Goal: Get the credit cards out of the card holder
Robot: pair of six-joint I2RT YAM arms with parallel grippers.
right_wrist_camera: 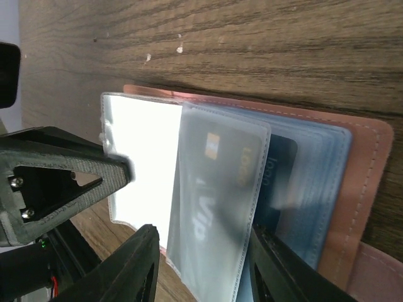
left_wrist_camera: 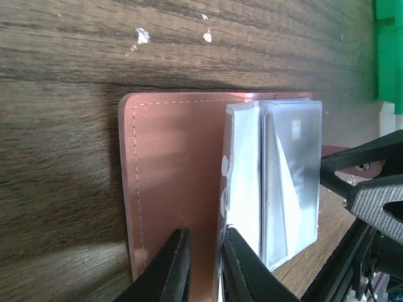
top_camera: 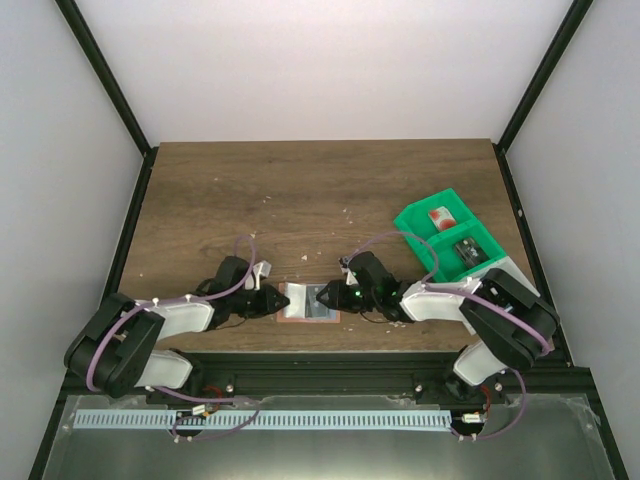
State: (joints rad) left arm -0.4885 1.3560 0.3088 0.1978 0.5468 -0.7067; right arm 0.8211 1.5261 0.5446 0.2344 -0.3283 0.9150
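The card holder (top_camera: 300,303) lies open at the table's near edge between both grippers. In the left wrist view its tan-pink cover (left_wrist_camera: 176,176) lies left of clear sleeves (left_wrist_camera: 245,170), one holding a grey card (left_wrist_camera: 296,163). My left gripper (top_camera: 274,300) (left_wrist_camera: 204,255) is nearly closed, pinching the holder where sleeve meets cover. My right gripper (top_camera: 331,296) (right_wrist_camera: 204,270) is open, its jaws straddling a clear sleeve with the grey card (right_wrist_camera: 217,189) inside. A dark blue card (right_wrist_camera: 282,165) sits in the light blue pockets (right_wrist_camera: 324,189) behind.
A green compartment tray (top_camera: 412,220) stands at the right, holding a red and white card (top_camera: 440,217) and a dark card (top_camera: 468,248). The table's front edge runs just below the holder. Small crumbs dot the wood.
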